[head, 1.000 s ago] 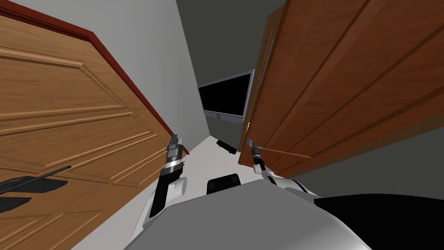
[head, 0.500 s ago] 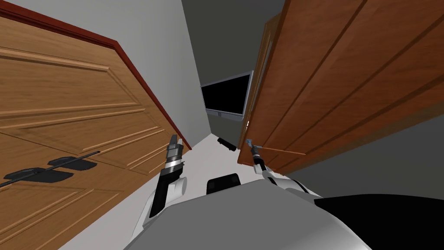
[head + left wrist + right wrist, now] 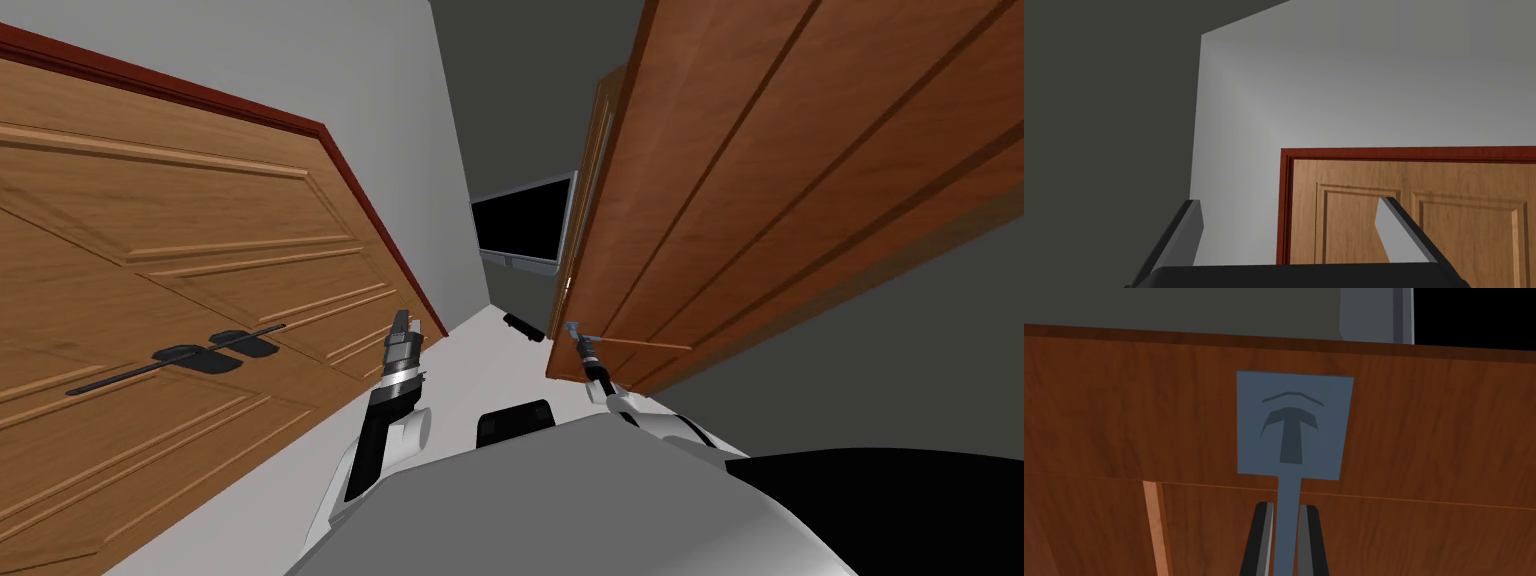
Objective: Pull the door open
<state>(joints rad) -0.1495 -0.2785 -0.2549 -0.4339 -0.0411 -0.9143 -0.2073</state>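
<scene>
The right pincer point(image 3: 1285, 506) is clamped on the slim blue-grey lever of the door handle point(image 3: 1294, 425), whose flat square plate has a dark shadow cast on it. The handle sits near the free edge of the reddish-brown door point(image 3: 800, 180) on my right, which has smooth wood grain cut by long straight grooves. The left pincer point(image 3: 1290, 201) hangs free with its thin blades apart, facing a lighter panelled door point(image 3: 180, 230) set in a dark red frame point(image 3: 1284, 200).
</scene>
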